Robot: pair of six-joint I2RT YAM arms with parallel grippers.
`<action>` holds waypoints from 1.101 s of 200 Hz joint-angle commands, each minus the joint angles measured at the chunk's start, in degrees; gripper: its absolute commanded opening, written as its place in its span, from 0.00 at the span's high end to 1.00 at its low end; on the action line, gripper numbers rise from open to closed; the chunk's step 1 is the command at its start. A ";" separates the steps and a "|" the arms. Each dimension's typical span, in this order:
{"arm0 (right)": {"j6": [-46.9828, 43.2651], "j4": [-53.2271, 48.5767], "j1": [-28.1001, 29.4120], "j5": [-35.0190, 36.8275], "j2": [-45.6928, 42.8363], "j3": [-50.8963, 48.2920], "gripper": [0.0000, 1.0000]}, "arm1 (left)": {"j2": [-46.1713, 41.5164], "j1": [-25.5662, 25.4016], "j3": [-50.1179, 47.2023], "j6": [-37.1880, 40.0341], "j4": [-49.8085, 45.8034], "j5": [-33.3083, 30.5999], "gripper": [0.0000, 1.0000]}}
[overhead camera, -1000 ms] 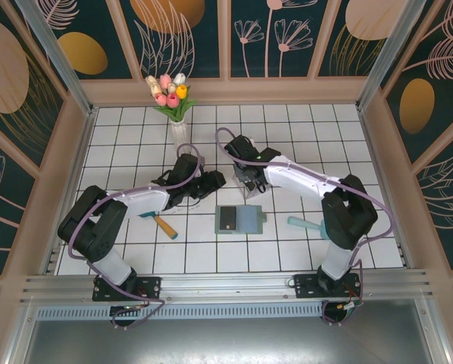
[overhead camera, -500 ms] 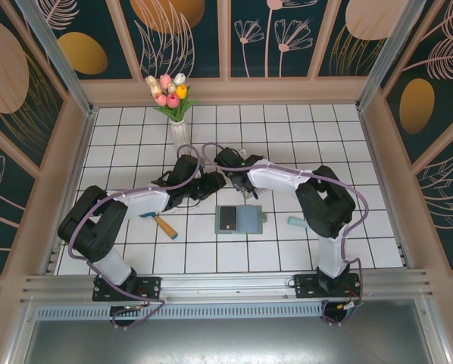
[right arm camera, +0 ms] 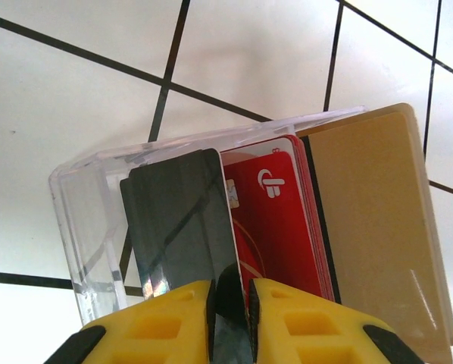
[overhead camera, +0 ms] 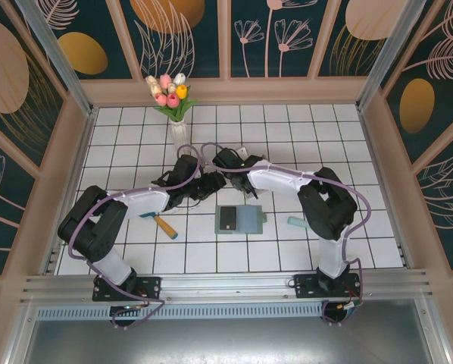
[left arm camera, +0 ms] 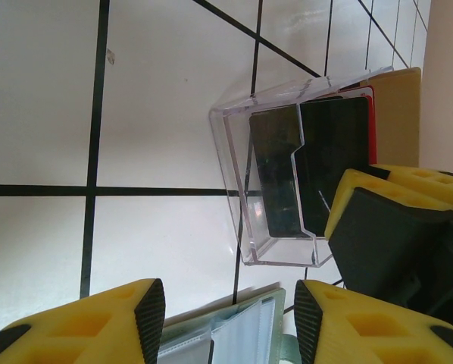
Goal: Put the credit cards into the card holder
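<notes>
Among the credit cards (right arm camera: 287, 212) standing in the clear box (right arm camera: 82, 227), the dark grey card (right arm camera: 177, 220) was frontmost, with the red cards (right arm camera: 276, 250) and a tan card (right arm camera: 370, 220) behind it. The right tool (right arm camera: 230, 294) was closing on the grey card's near edge. The pull would best run straight along the card's own plane, slowly, so that the red neighbours are not dragged out and the light box neither tips nor slides.

The card holder (overhead camera: 238, 220) lay open just nearer the arms, a dark card (overhead camera: 227, 218) already in its left half. The left tool (left arm camera: 225, 307) hung released over it, grasping nothing.

The white-tiled surface (overhead camera: 135, 129) also carried what looked like a small hammer (overhead camera: 164, 224), a teal object (overhead camera: 298, 222) and a vase of tulips (overhead camera: 172, 95) by the back wall, within leaf-painted panels.
</notes>
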 commanded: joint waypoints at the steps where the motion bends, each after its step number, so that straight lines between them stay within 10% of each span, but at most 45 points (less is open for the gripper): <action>1: -0.29 -1.97 -0.34 2.47 -2.66 0.89 0.78 | -0.56 0.41 -0.10 -0.20 1.12 0.25 0.49; 137: 3.07 -1.27 -1.84 -10.89 -13.25 -1.00 0.97 | -2.01 0.52 -0.19 -0.14 2.11 1.03 0.47; 220: 16.79 26.44 -16.92 -63.62 -38.83 -21.05 1.00 | -6.96 4.19 -6.55 -11.47 31.64 16.81 0.31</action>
